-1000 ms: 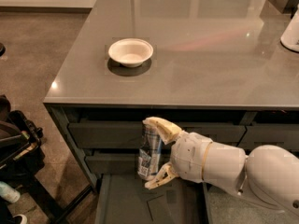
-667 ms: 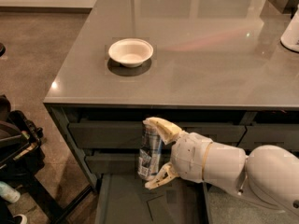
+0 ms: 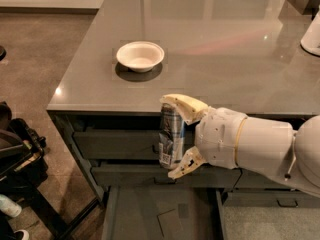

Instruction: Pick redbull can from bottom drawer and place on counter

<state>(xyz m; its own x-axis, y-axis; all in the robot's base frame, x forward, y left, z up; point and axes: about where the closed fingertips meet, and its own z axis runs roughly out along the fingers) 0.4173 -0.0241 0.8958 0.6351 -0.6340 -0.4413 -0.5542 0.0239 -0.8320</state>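
My gripper (image 3: 179, 136) is shut on the redbull can (image 3: 171, 135), a slim silver can with blue-grey patches. One finger (image 3: 184, 105) sits over the can's top and the other (image 3: 184, 165) under its base. The can hangs upright in front of the upper drawer fronts, its top about level with the front edge of the counter (image 3: 215, 49). The open bottom drawer (image 3: 160, 216) lies below it, with darker square patches on its floor. My white arm comes in from the right.
A white bowl (image 3: 140, 55) stands on the counter's left part. A white object (image 3: 312, 34) sits at the counter's right edge. Two handled drawers (image 3: 115, 144) are closed under the counter. Dark equipment (image 3: 17, 154) stands on the floor at left.
The gripper and the can have risen a little; the can's top now reaches the counter's front edge. Nothing else has moved.
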